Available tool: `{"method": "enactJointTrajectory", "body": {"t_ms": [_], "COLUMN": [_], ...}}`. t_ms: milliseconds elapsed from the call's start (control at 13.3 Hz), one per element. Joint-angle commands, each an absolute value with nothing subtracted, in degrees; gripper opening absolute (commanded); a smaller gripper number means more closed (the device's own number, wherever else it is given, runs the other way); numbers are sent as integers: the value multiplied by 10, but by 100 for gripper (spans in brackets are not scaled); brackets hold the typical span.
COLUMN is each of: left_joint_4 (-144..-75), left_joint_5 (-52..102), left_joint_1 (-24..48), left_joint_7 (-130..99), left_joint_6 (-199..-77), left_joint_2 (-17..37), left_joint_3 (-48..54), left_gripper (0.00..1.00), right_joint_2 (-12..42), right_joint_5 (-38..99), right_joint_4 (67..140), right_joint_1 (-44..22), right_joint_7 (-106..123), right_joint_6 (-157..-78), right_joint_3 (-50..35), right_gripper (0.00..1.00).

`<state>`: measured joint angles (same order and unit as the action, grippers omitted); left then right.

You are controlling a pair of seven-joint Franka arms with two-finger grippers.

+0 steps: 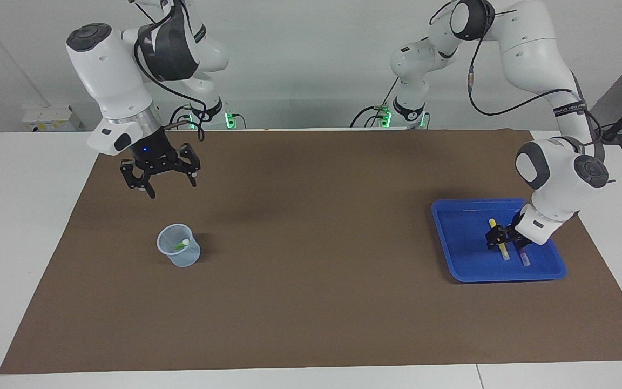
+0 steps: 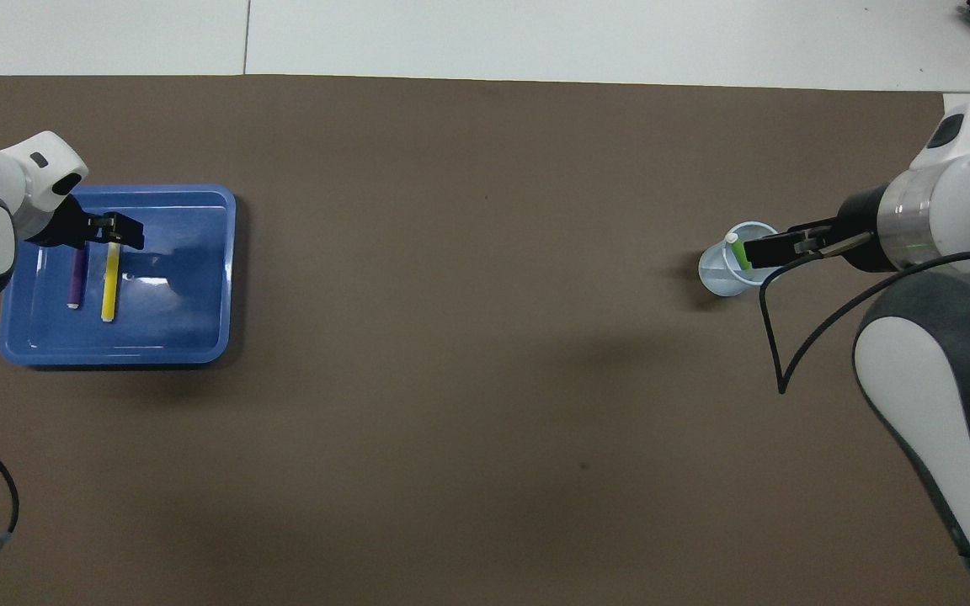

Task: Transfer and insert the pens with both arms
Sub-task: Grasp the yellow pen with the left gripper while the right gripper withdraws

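- Left gripper is down in the blue tray, straddling the yellow pen near the pen's end farther from the robots; fingers stand apart, one on each side, not yet clamped
- Purple pen lies just beside the yellow one, parallel, toward the left arm's end of the table; both flat on the tray floor
- Green pen already stands tilted in the clear cup, pale end up, at 9 o'clock across the mat in the facing view
- Right gripper rises in the air, fingers spread and holding nothing, at 11 o'clock of the cup in that view
- Step in hand, as judged: pinch the yellow pen. Centre the fingers on the barrel, close square across it, keep clear of the purple pen so it is not dragged
- Lift straight up before travelling; a grip this near one end may let the pen droop
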<state>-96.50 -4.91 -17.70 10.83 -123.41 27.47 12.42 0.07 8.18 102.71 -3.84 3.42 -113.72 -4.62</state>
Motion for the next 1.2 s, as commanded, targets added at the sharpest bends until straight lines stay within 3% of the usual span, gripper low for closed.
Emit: {"method": "enactJointTrajectory", "body": {"t_ms": [0,602,752,828,978,1053,1129], "left_joint_4": [-991,-1030,-1036,-1036,-1036,-1036,-1036], "left_joint_5": [-59,-57,-55,-57,-55,-55,-57], "left_joint_1": [-190,-198,-199,-199,-199,-199,-204], "left_joint_7": [123,148,148,148,148,149,149], "left_joint_6": [-1258,-1271,-1270,-1271,-1269,-1268,-1267], "left_joint_2": [273,261,259,260,259,259,259], "left_joint_3": [130,130,130,130,130,130,131], "left_gripper": [89,78,70,58,19,6,0], "right_joint_2": [1,1,1,1,1,0,0], "right_joint_5": [145,240,250,251,253,272,291], "right_joint_4": [1011,1013,1014,1015,1016,1017,1019], "right_joint_1": [-58,-102,-116,-122,-134,-141,-145], "right_joint_7": [-45,-237,-304,-328,-381,-407,-424], "right_joint_6": [-1127,-1159,-1172,-1179,-1187,-1188,-1198], "right_joint_3": [-50,-53,-53,-53,-54,-54,-54], "right_gripper": [100,100,100,100,100,100,100]}}
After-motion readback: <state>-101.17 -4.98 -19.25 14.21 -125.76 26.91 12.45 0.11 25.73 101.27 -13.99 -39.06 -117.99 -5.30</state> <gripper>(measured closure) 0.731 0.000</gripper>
